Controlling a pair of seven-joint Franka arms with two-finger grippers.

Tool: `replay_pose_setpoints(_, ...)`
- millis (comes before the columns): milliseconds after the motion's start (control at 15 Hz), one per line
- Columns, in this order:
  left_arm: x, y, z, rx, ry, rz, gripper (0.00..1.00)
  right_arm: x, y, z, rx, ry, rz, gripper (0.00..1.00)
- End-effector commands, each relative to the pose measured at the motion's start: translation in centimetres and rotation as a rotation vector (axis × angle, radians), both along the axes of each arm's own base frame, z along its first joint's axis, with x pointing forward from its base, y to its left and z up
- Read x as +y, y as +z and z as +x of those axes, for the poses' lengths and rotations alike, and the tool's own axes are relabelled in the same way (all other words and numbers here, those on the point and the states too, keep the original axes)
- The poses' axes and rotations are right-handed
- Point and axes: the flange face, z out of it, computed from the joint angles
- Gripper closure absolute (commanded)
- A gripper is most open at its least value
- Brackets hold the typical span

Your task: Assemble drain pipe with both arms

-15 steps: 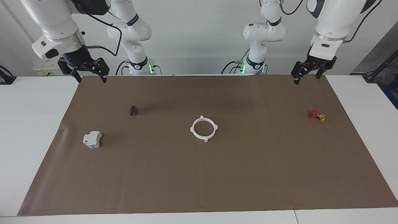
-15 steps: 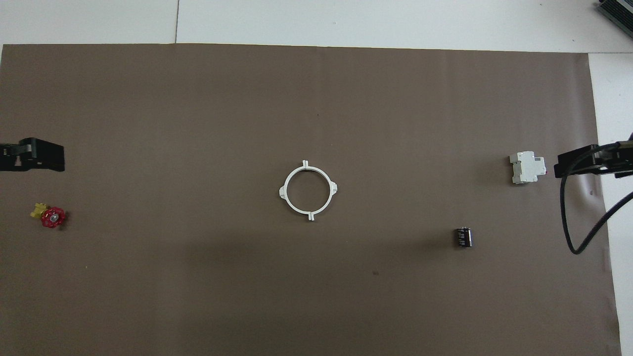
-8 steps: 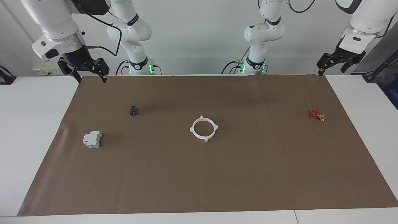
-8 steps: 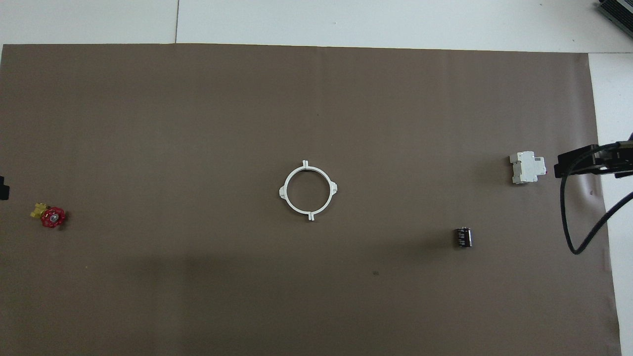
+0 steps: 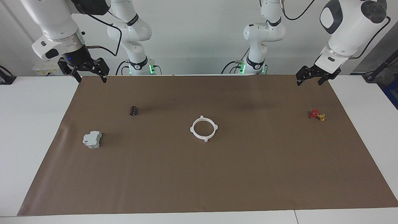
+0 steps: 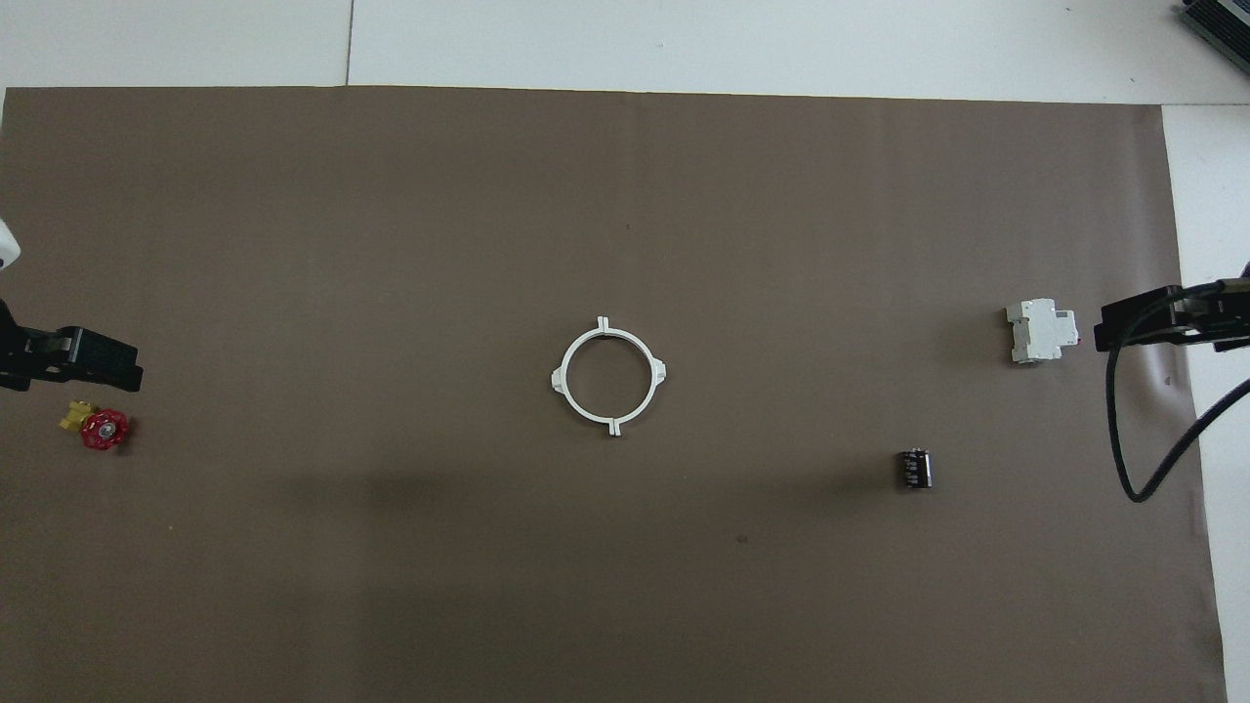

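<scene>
The drain pipe (image 5: 203, 128) lies joined as one ring mid-mat. The left gripper (image 5: 314, 75) has swung back over the mat's edge, empty and wide; the right gripper (image 5: 88, 72) waits, also wide, so assembly looks finished.

A robotics lab: four white jointed arms (image 5: 258, 34) stand mounted at a white table (image 5: 34, 124) against bare walls.

White surface (image 5: 37, 130) covered by brown mat (image 5: 248, 174); plain pale wall (image 5: 199, 37) across frame top, evenly lit.
</scene>
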Motion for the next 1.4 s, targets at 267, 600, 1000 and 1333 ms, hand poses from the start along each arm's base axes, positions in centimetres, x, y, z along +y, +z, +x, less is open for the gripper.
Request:
replay_pose_setpoints(267,0.4,2.1,0.6,-0.062,0.025,-0.013,0.00,-0.2,-0.2,-0.1,-0.006,0.013,0.015,0.00)
replay_pose_setpoints(600,-1.7,3.2,0.8,-0.088,-0.006,-0.010,0.00,-0.2,-0.2,-0.1,-0.004,0.013,0.015,0.00)
replay_pose_setpoints(1000,-2.0,3.5,0.8,-0.102,-0.009,-0.011,0.00,-0.2,-0.2,-0.1,-0.006,0.014,0.015,0.00)
replay_pose_setpoints(1333,-2.0,3.3,0.9,-0.107,-0.009,-0.011,0.00,-0.2,-0.2,-0.1,-0.005,0.014,0.015,0.00)
